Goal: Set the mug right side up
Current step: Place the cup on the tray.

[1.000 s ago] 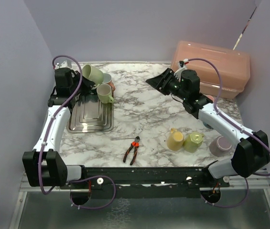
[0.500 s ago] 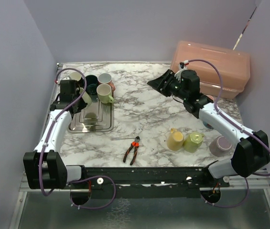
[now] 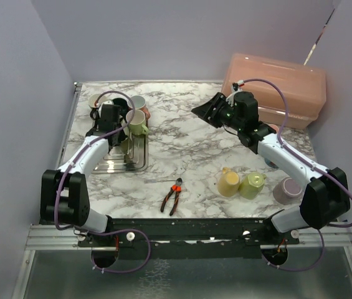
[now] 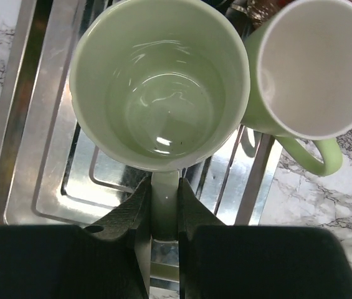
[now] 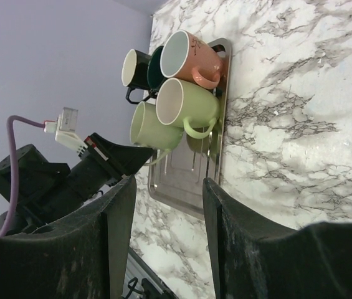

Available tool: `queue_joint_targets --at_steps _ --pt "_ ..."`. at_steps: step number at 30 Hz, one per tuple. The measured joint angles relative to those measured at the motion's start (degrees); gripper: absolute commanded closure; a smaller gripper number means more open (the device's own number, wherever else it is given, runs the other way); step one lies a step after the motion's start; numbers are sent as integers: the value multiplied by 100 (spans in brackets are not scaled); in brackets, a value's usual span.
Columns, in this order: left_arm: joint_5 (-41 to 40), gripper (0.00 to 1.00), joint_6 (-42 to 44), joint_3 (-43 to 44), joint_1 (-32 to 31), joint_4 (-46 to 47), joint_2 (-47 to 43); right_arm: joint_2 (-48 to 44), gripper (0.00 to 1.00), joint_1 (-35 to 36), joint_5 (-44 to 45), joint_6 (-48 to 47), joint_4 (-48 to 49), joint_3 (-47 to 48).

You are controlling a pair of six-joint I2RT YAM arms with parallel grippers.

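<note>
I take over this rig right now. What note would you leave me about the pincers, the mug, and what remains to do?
Left pincer: shut on the handle of the pale green mug, which is upright, mouth up, over the steel tray; contact with the tray is not visible.
Right pincer: open, empty, above the table.
Done: mug is right side up.
Left: lower it if needed, release, pull the arm back.

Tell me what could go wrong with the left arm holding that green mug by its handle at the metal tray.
The left gripper pinches only the thin handle of the pale green mug, so the mug might swivel or slip as it moves over the steel tray. Its rim also sits very close to the neighbouring green mug, which a small sideways move could knock.
</note>
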Motion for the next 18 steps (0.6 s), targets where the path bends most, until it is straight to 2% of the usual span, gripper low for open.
queue_joint_targets --at_steps 6,11,18 --pt "-809 100 111 -70 -566 361 273 4 49 0 0 0 -83 0" --pt "-1207 100 81 -201 -599 538 334 4 49 0 2 -2 -164 0" --pt "-1296 100 90 -249 -588 946 448 4 49 0 2 -2 -203 0"
